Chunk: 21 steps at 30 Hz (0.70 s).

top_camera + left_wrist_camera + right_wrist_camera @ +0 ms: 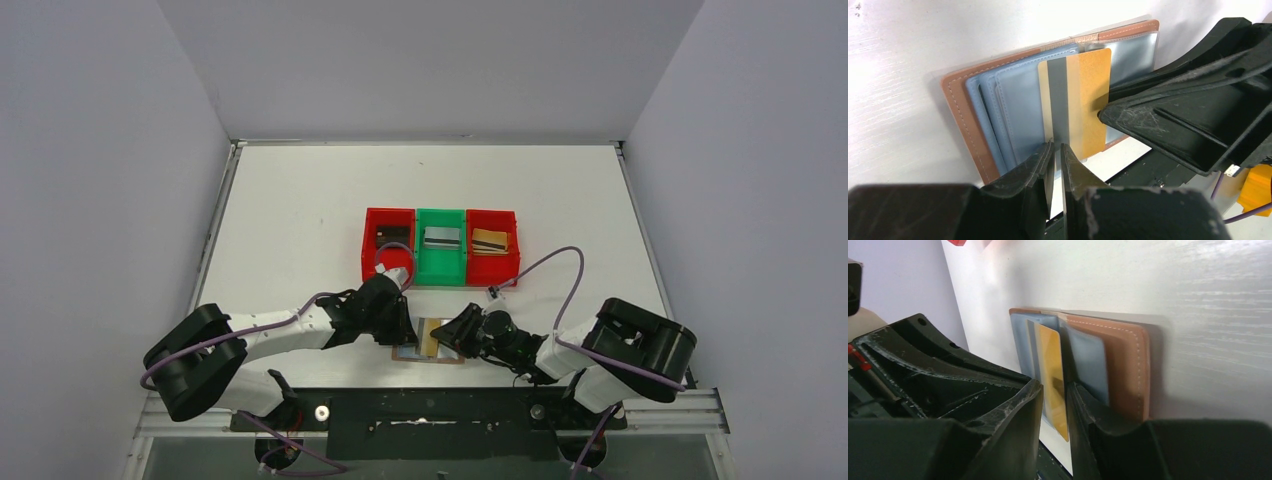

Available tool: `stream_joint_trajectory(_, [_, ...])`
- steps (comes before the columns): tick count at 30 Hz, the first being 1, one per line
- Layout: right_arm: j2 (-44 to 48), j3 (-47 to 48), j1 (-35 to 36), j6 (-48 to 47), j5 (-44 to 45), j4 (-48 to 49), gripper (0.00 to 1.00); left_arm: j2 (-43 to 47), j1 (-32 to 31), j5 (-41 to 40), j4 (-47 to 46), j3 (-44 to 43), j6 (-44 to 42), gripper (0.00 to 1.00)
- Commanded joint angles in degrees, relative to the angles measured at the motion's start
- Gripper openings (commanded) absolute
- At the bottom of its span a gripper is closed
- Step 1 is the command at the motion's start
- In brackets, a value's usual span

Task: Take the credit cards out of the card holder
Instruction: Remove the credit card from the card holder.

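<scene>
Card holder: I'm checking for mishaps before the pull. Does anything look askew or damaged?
Only the gold card stands out: it juts partway out of its slot across the open card holder, between the fingers of the right gripper. No damage shows.

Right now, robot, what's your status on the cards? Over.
Left gripper not pinching gold card. Right gripper straddling same card, grip unclear. Card overhanging card holder. Nothing blocking.
</scene>
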<state>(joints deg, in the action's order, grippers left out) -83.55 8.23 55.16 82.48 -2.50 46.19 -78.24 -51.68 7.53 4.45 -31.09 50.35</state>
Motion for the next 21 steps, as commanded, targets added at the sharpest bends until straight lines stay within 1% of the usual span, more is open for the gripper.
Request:
stream_joint_trajectory(1, [-2.15, 0.94, 0.11, -2.21, -0.65, 1.09, 0.25, -0.21, -0.17, -2.96, 3.62, 1.03, -1.13, 0.12])
stream_joint_trajectory(4, [-3.5, 1.01, 0.12, -1.91, -1.24, 3.3, 0.19, -0.08, -0.19, -3.14, 3.81, 1.1, -1.05, 0.12])
stream_joint_trajectory(10, [-3.74, -0.55, 0.0, -0.44, -0.33, 4.71, 0.12, 0.32, -0.17, -3.37, 4.07, 1.15, -1.13, 0.12])
stream_joint_trajectory(13, [-2.86, -1.15, -0.13, -0.16, -0.07, 4.64, 0.1, 0.19, -0.18, -3.49, 4.25, 1.03, -1.13, 0.12])
stream_joint_trajectory(14, [-2.59, -1.27, -0.18, -0.25, -0.05, 4.61, 0.11, 0.19, -0.18, -3.49, 4.25, 1.03, -1.13, 0.12])
stream_joint_trajectory(16, [-2.21, -1.24, -0.14, -0.45, -0.2, 4.42, 0.17, 0.19, -0.2, -3.49, 4.25, 0.99, -1.1, 0.12])
stream_joint_trajectory(18, [-2.15, -1.01, -0.3, -0.66, -0.49, 4.45, 0.28, 0.15, -0.19, -3.48, 4.24, 0.88, -1.13, 0.12])
stream_joint_trajectory(19, [-2.21, -0.82, -0.28, -0.78, -0.6, 4.48, 0.28, 0.09, -0.18, -3.49, 4.25, 0.79, -1.13, 0.12])
stream_joint_trajectory(21, [-2.39, -0.52, -0.29, -0.86, -0.7, 4.55, 0.23, -0.02, -0.17, -3.49, 4.47, 0.62, -1.21, 0.12])
